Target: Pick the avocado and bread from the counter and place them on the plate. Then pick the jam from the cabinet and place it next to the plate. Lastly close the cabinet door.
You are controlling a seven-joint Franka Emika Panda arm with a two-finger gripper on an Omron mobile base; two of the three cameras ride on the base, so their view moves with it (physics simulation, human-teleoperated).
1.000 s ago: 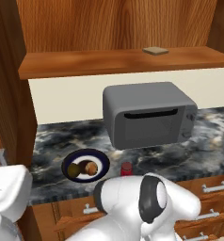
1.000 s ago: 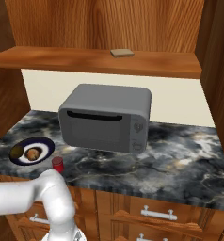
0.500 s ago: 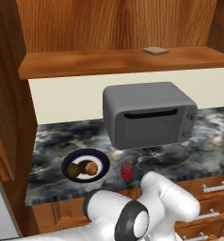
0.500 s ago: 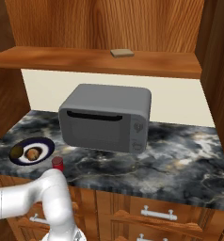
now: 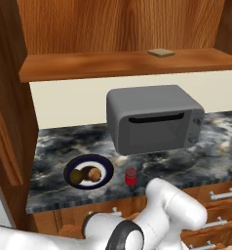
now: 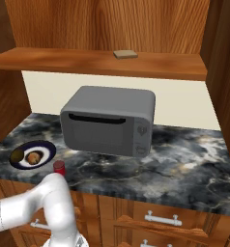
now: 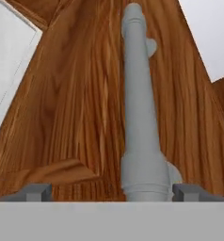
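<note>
The plate (image 5: 106,168) sits at the left of the counter (image 5: 210,146) and holds the dark green avocado (image 5: 77,176) and the brown bread (image 5: 93,173). Just right of the plate stands the red jam (image 5: 131,177). From the right base view the plate (image 6: 47,147), bread (image 6: 35,157) and avocado (image 6: 18,155) show too, with the jam (image 6: 59,166) partly behind my arm. In the hand view my gripper (image 7: 111,192) is open, its fingertips (image 7: 36,190) straddling the near end of the grey bar handle (image 7: 140,108) on the cabinet door (image 7: 76,94).
A grey microwave (image 5: 154,117) stands mid-counter to the right of the jam. A flat tan slab (image 5: 161,52) lies on the cabinet shelf (image 5: 88,66) above. Drawers with horizontal handles (image 6: 160,218) run below the counter. My white arm (image 5: 157,219) crosses low in front.
My arm has swung lower and further left across the front of the drawers. Plate, food and jam have not moved.
</note>
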